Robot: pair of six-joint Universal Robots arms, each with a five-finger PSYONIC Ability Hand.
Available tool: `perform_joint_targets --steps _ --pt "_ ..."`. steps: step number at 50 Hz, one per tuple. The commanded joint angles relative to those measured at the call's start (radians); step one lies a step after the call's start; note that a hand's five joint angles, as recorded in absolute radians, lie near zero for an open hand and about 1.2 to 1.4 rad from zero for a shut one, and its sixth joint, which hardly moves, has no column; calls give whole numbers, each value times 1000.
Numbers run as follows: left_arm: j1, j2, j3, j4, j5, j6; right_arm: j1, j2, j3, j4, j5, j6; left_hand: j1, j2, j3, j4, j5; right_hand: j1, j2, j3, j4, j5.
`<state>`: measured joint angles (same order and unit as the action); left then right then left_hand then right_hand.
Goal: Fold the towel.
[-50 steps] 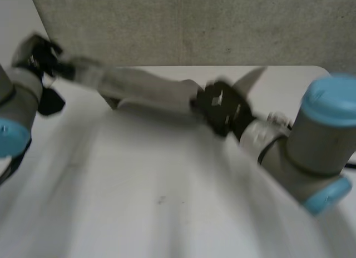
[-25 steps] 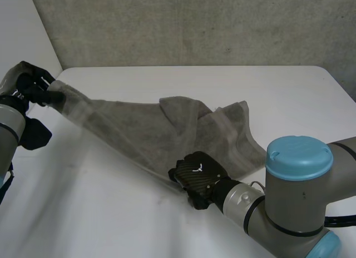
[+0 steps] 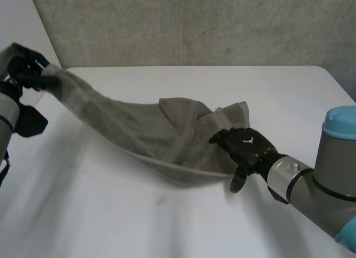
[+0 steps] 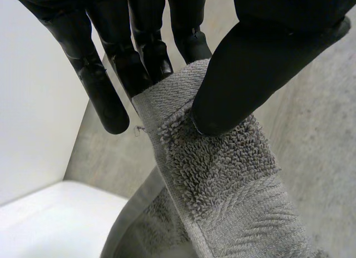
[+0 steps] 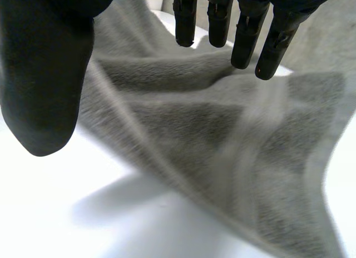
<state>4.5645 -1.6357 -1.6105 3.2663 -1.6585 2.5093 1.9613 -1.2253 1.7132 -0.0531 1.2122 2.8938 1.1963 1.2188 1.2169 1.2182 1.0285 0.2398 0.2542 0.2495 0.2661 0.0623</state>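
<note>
1. My left hand [image 3: 25, 74] pinches one corner of the towel [image 3: 150, 130] between thumb and fingers, holding it raised over the far left corner of the bench [image 3: 139, 219].
2. From that corner the towel's long axis slopes down and to the right, to the middle of the bench. There the rest lies bunched, with a flap doubled over.
3. My right hand [image 3: 245, 148] is at that low end, by the towel's near edge. Its fingers are straight and its thumb spread wide, gripping nothing. The cloth lies under and ahead of it; I cannot tell whether they touch.
4. The right hand is nearer the free end, so I judge it must pinch there next.
5. The towel is grey looped terry with a flatter woven band, limp and sagging. The bench is smooth and white.
</note>
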Motion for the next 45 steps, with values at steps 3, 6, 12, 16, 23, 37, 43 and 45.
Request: perform_joint_targets --steps 3,6,12,16,23,37,43,45 --pt "-24 22 107 -82 -4 -4 11 18 20 -10 -77 77 200 178 179 178 193 -65 -80 -75 -92 -62" --pt "-25 25 124 -94 -4 -9 14 68 2 -37 -72 107 200 178 179 178 193 -52 -67 -62 -78 -49" --pt "-25 39 127 -97 -4 -12 14 148 -47 -91 -66 122 200 178 179 178 193 103 89 93 77 106" --pt "-21 42 127 -100 -4 -12 13 193 -78 -106 -63 122 200 178 179 178 193 203 189 194 177 206" --pt "-15 54 130 -106 -4 -12 11 280 -136 -142 -57 122 200 178 179 178 193 400 385 390 373 402" --pt "8 56 133 -106 -6 -12 -15 293 -145 -214 13 114 200 178 179 178 193 764 750 754 738 767" --pt "17 54 132 -106 -6 -13 -70 288 -147 -212 9 108 200 178 179 178 193 779 764 769 753 782" --pt "17 54 132 -106 -6 -13 -87 293 -149 -214 1 107 200 178 179 178 193 779 764 769 753 782"
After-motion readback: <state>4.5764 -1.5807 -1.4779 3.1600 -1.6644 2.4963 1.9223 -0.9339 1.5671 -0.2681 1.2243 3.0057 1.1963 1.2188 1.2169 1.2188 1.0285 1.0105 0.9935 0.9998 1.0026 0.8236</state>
